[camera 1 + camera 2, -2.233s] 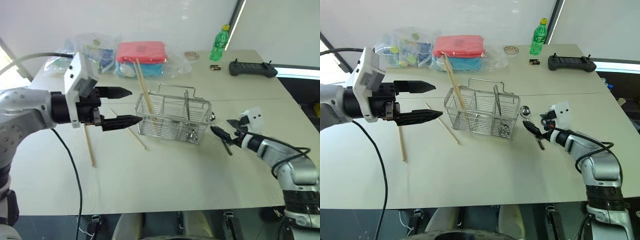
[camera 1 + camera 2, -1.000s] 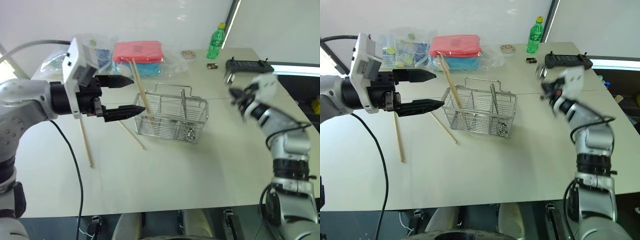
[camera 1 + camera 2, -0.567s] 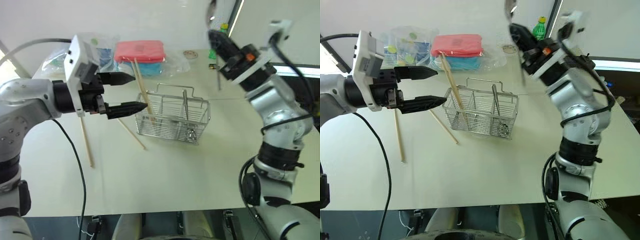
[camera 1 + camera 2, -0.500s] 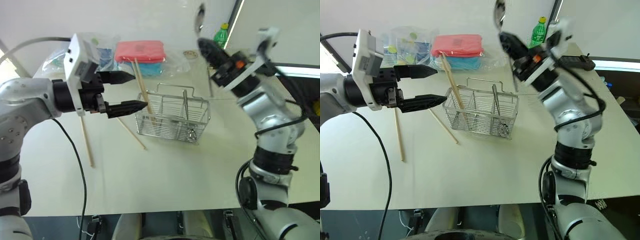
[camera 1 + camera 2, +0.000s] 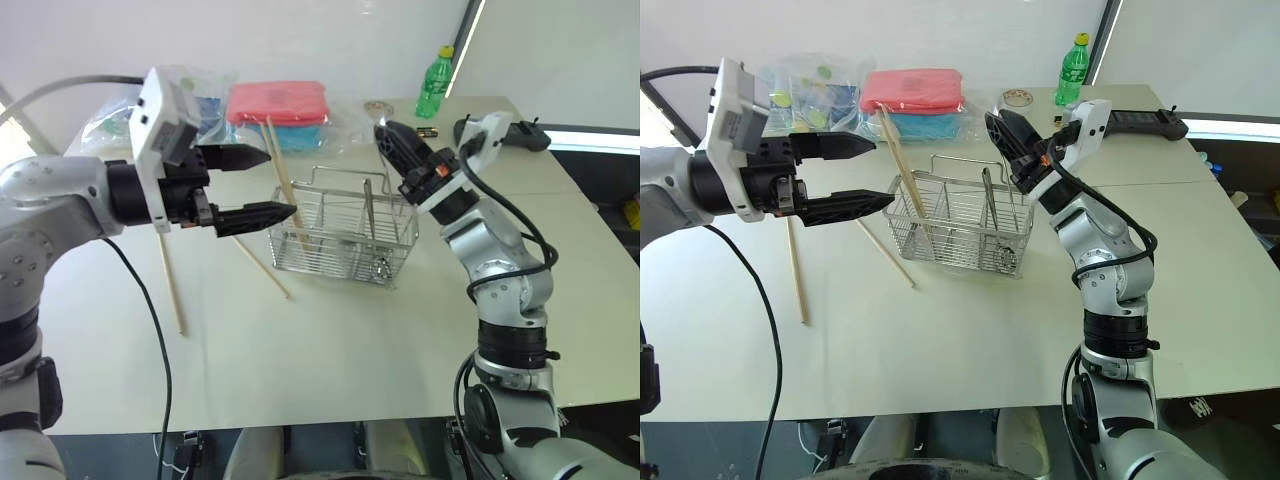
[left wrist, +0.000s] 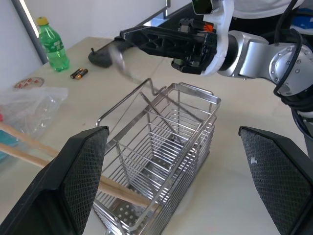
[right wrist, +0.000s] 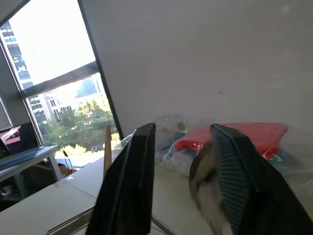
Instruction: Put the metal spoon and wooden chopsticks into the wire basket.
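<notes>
While its 2 black fingers stand parted with a clear gap, the right claw [image 5: 387,135] hangs just above the far right corner of the wire basket [image 5: 340,240]. Just below those fingers, the metal spoon [image 6: 117,53] is a blurred streak, bowl uppermost and handle slanting down toward the basket's rim; whether a finger touches it cannot be told. Below the claw and to its left, the basket sits on the table [image 5: 330,350]. 2 wooden chopsticks [image 5: 280,170] lean in the end compartment farthest from the right claw, their tops sticking well above the rim. A thin upright metal piece stands in a middle compartment, and whether it is a divider or a utensil is unclear.

At that chopstick end, the left claw [image 5: 883,172] hovers beside the basket, spread wide and empty. Below it, 2 more chopsticks lie flat on the table, 1 [image 5: 262,270] near the basket and 1 [image 5: 170,285] farther out.

Behind the basket lie clear plastic bags [image 5: 280,105] of red and blue items. Behind the right claw stand 1 green bottle [image 5: 433,85] and 1 black controller [image 5: 1140,122], partly hidden by the arm.
</notes>
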Robot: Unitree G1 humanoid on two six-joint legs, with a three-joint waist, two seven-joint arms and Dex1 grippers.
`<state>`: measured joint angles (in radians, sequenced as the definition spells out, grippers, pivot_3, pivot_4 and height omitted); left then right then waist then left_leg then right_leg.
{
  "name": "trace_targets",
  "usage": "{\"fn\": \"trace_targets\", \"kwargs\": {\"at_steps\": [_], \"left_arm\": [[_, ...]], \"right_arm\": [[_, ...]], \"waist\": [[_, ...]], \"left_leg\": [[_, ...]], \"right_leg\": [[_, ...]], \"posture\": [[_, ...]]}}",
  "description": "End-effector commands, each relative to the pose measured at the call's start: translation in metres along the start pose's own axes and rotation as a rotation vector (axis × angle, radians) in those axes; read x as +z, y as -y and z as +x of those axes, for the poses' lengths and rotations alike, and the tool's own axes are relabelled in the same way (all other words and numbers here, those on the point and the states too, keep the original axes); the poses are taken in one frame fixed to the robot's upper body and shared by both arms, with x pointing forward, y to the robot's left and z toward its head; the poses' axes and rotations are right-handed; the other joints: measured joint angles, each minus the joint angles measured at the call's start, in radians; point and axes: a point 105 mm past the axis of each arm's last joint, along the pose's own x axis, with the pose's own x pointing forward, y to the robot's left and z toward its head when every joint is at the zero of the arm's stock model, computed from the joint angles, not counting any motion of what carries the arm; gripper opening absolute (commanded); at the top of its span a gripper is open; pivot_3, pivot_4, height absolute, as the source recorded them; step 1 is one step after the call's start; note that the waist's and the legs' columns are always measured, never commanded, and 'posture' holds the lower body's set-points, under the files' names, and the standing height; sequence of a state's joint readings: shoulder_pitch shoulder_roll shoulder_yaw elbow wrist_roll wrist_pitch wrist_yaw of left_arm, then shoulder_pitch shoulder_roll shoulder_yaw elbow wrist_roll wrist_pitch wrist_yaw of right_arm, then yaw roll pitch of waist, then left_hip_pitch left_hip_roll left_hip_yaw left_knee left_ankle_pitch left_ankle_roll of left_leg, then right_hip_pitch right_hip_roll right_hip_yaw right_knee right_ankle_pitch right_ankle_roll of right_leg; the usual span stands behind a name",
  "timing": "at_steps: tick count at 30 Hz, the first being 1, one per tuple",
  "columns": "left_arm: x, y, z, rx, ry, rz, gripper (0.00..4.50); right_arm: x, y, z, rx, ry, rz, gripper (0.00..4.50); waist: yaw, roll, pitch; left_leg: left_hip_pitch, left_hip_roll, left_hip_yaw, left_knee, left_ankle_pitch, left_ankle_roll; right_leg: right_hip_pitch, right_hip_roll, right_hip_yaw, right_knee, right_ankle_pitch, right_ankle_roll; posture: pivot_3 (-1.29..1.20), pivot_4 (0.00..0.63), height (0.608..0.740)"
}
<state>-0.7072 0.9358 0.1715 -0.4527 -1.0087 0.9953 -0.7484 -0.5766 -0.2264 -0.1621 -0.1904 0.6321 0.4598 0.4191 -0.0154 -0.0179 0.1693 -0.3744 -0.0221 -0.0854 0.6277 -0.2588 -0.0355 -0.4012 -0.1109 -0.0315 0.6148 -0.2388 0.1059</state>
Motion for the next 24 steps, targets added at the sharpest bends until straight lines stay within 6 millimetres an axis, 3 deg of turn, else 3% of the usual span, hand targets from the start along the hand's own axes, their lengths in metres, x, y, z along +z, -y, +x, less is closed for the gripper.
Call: {"fn": "trace_targets", "kwargs": {"at_steps": [1,2,10,14,16,18,21,24], "left_arm": [[0.01,-0.001,-0.004,0.013,0.019,0.046,4.5],[0.01,-0.002,-0.004,0.014,0.019,0.046,4.5],[0.008,-0.005,-0.004,0.015,0.027,0.046,4.5],[0.005,-0.011,-0.01,0.063,0.013,0.045,4.5],[0.004,-0.021,-0.021,0.132,0.026,0.013,4.5],[0.002,-0.036,-0.035,0.233,0.046,-0.026,4.5],[-0.006,-0.061,-0.055,0.409,0.068,-0.111,4.5],[-0.03,-0.092,-0.076,0.651,0.004,-0.23,4.5]], "right_arm": [[0.012,-0.003,-0.003,0.009,0.041,-0.035,3.97],[0.013,-0.002,-0.004,0.005,0.042,-0.039,4.44],[0.043,0.008,-0.007,-0.004,0.059,-0.097,4.44],[0.097,0.006,-0.002,0.099,0.003,-0.254,4.44],[0.115,-0.002,-0.008,0.206,-0.113,-0.378,4.44],[0.119,-0.002,-0.016,0.251,-0.294,-0.442,4.44],[0.117,0.004,-0.027,0.219,-0.508,-0.418,4.44],[0.118,-0.003,-0.035,0.22,-0.595,-0.356,4.44]], "waist": [[0.0,0.0,0.0],[0.0,0.0,0.0],[0.001,0.0,0.0],[0.002,0.003,0.002],[0.004,0.002,0.002],[0.005,0.001,0.002],[-0.001,-0.001,0.001],[-0.003,-0.001,0.001]], "left_leg": [[0.0,0.0,0.0,0.0,0.0,0.0],[0.0,0.0,0.0,0.0,0.0,0.0],[0.0,0.0,0.0,0.001,0.0,0.0],[-0.001,0.0,0.001,0.001,0.0,0.0],[-0.001,0.0,0.001,0.0,0.0,0.0],[-0.001,0.0,0.001,-0.002,-0.001,0.001],[-0.001,0.0,0.001,-0.002,-0.002,0.003],[-0.001,0.001,0.002,-0.002,-0.002,0.003]], "right_leg": [[0.0,0.0,0.0,0.0,0.0,0.0],[0.0,0.0,0.0,0.0,0.0,0.0],[0.0,0.0,0.0,0.0,0.0,0.0],[0.0,-0.001,0.0,0.0,0.0,-0.001],[-0.001,-0.001,0.0,-0.001,-0.001,-0.001],[-0.001,-0.001,-0.001,-0.001,-0.001,0.0],[-0.001,-0.001,-0.001,-0.002,-0.002,0.0],[-0.002,-0.002,0.0,-0.002,-0.003,-0.002]], "posture": [[0.0,0.15,0.692],[0.0,0.15,0.692],[0.0,0.15,0.692],[0.0,0.15,0.692],[0.0,0.15,0.692],[0.0,0.15,0.692],[0.0,0.15,0.692],[0.0,0.15,0.692]]}}
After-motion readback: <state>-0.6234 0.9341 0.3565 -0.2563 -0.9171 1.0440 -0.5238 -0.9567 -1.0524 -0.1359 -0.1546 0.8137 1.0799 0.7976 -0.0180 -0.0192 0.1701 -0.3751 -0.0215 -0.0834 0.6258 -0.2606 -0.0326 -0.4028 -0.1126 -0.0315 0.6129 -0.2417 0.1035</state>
